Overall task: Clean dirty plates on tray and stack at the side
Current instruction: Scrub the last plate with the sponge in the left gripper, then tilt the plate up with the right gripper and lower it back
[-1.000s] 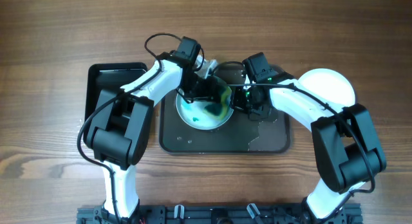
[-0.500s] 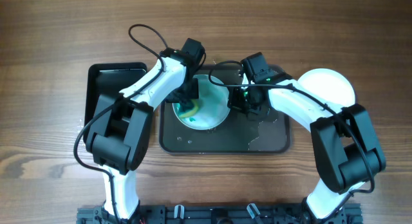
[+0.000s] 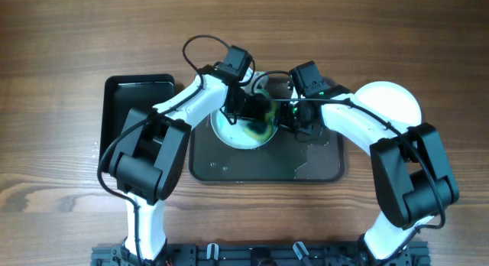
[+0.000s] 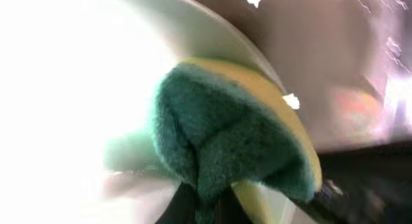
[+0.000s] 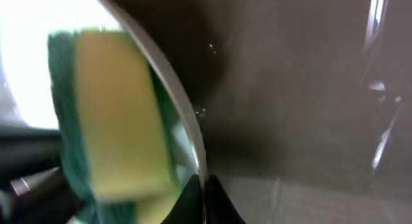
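Observation:
A pale plate (image 3: 233, 128) with teal smears lies on the dark grey tray (image 3: 306, 167). My left gripper (image 3: 256, 113) is shut on a green and yellow sponge (image 4: 232, 134) and presses it on the plate's right part (image 4: 77, 76). My right gripper (image 3: 286, 117) is shut on the plate's right rim (image 5: 193, 147), which shows between its black fingers (image 5: 205, 198). The sponge also shows in the right wrist view (image 5: 116, 114). A clean white plate (image 3: 393, 102) sits on the table right of the tray. A third plate is not in view.
A smaller black tray (image 3: 134, 102) lies left of the dark grey tray. The dark grey tray's surface is wet-speckled (image 3: 313, 155). Both arms cross over the tray's far half. Wood table (image 3: 69, 37) surrounds it all.
My left gripper swept the sponge across the plate, to its left side and then back to the right part. The teal smear has thinned. My right gripper stayed on the rim.

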